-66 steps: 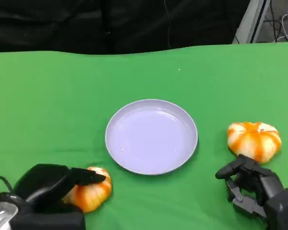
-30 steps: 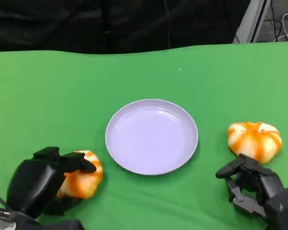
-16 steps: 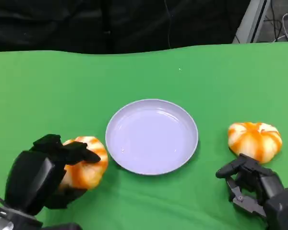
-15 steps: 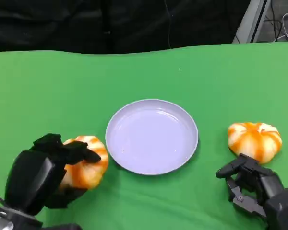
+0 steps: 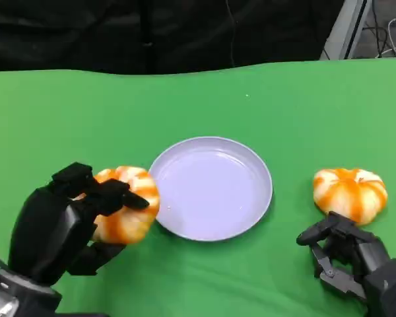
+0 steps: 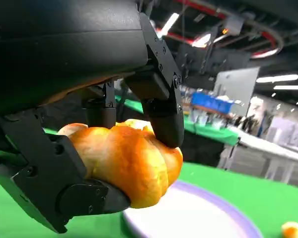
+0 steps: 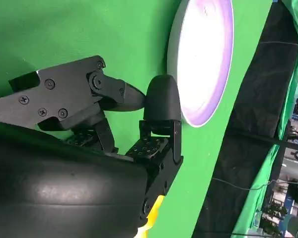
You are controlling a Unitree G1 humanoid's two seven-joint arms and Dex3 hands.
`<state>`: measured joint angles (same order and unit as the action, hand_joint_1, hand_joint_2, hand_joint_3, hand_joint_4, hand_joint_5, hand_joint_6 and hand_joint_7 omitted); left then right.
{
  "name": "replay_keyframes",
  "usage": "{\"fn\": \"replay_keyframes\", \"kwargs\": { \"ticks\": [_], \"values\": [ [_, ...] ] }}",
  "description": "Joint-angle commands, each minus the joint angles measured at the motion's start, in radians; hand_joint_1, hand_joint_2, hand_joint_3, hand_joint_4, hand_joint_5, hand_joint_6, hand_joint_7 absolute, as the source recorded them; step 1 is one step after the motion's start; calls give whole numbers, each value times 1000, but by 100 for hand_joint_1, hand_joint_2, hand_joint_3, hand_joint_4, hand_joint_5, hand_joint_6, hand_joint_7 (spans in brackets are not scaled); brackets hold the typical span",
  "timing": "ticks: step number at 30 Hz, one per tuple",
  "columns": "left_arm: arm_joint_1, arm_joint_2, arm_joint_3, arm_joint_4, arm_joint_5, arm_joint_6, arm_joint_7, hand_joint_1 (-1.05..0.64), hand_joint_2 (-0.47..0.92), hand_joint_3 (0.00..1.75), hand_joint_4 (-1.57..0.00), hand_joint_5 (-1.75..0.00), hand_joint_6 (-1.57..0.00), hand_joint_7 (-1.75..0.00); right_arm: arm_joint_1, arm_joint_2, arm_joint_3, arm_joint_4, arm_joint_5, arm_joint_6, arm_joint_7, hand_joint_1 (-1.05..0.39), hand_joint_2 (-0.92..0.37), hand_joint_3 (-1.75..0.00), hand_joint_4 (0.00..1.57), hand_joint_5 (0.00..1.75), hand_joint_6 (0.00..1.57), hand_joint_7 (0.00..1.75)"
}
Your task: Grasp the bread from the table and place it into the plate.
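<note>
Left hand: the left hand (image 5: 59, 228) grasps one bread roll (image 5: 125, 205), black fingers (image 5: 115, 197) wrapped over its top and under its base; the left wrist view shows the same roll (image 6: 126, 163) clamped between them, clear of the green surface (image 5: 198, 99).
Carried bread: it hangs just beside the near-left rim of the plate (image 5: 251, 221), its edge seeming to overlap that rim in the head view, not yet over the middle.
Plate: lilac, round, shallow, nothing in it; it lies in the centre of the surface, and its rim appears again in the left wrist view (image 6: 223, 210).
Second bread: another orange-striped roll (image 5: 350, 193) sits on the surface to the right of the plate, well apart from it.
Right hand: the right hand (image 5: 353, 261) rests low near that second roll, fingers (image 7: 161, 101) curled in and holding nothing.
Step in hand: by the look of it, the carry toward the plate, with the grasp made.
Next move: likely a short travel inward until the roll is over the plate's floor, a lowering, then a release.
</note>
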<state>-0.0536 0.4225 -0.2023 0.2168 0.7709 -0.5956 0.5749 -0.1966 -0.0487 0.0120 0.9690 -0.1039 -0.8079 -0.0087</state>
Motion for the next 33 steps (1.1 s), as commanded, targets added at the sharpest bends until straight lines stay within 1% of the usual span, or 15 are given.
{"fn": "replay_keyframes", "kwargs": {
  "ticks": [1,6,11,14,16,21,25,32,33],
  "values": [
    [-33,-3,5,21,6,-29,37,-16,37,112,-88,-153,-97,-106,4,-10,0,13,-8,18,-7,-19,-82,-68,74,175,72,133],
    [-59,-19,-4,28,23,-41,52,-21,41,108,-86,-153,-94,-108,4,-10,1,12,-11,18,-11,-19,-82,-68,74,175,71,133],
    [-75,-31,-11,37,35,-44,58,-22,43,104,-85,-154,-91,-112,4,-11,5,11,-20,20,-22,-19,-83,-67,74,175,71,133],
    [-101,-44,-26,62,39,-51,57,-21,45,101,-82,-159,-89,-115,2,-9,4,15,-20,17,-21,-19,-83,-67,74,175,71,133],
    [-120,-50,-37,86,39,-59,60,-18,44,101,-79,-163,-87,-118,1,-8,3,15,-16,18,-17,-18,-83,-67,74,175,71,133],
    [-151,-56,-52,139,43,-76,79,-17,42,102,-78,-164,-85,-121,2,-7,5,11,-23,20,-25,-18,-83,-66,74,175,71,133],
    [-268,-104,-113,304,75,-103,135,-20,42,104,-81,-161,-89,-117,5,-4,7,12,-26,18,-28,-19,-83,-66,73,175,71,132],
    [-327,-125,-162,398,89,-118,185,-18,40,107,-81,-164,-88,-120,7,-2,7,4,-29,27,-32,-19,-84,-65,73,175,71,133],
    [-334,-128,-168,408,91,-118,191,-17,39,107,-79,-167,-86,-125,7,-2,7,3,-31,27,-34,-19,-84,-65,73,175,71,133]
  ]
}}
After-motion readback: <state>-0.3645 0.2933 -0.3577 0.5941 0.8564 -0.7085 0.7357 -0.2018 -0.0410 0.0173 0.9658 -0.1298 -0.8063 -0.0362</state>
